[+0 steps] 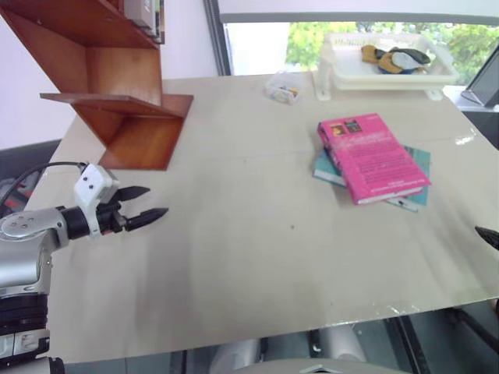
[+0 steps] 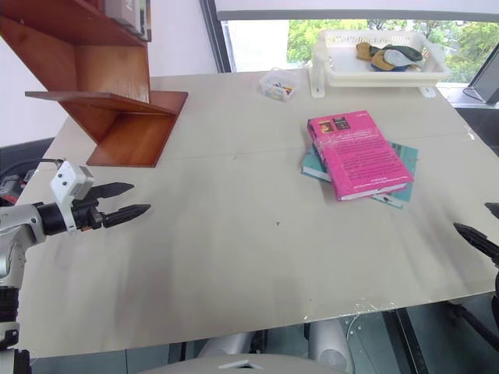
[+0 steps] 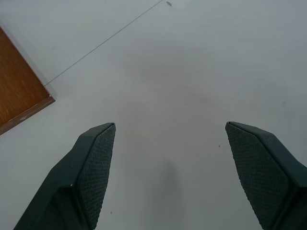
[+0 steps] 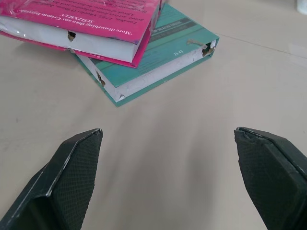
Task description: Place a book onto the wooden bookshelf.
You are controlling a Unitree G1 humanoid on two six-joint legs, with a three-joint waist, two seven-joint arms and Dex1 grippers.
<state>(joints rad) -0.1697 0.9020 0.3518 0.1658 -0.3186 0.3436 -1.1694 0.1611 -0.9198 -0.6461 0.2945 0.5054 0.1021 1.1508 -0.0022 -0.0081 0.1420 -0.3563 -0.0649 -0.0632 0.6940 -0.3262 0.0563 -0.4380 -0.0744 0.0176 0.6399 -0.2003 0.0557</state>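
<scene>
The pink book [image 1: 370,158] lies flat on the right half of the table, on top of a thinner teal book [image 1: 418,160]. The wooden bookshelf [image 1: 117,86] stands at the far left corner, and a corner of its base [image 3: 19,91] is in the left wrist view. My left gripper [image 1: 156,201] hovers open and empty over the table's left side, in front of the shelf. My right gripper [image 4: 168,132] is open and empty near the table's right edge, pointing at the two books' page edges [image 4: 91,45] from a short way off.
A white plastic tray [image 1: 343,74] with some soft items stands at the far right by the window. A small clear box [image 1: 282,88] sits next to it. A few books [image 1: 144,15] stand on the shelf's upper board. The table's front edge [image 1: 312,327] is close.
</scene>
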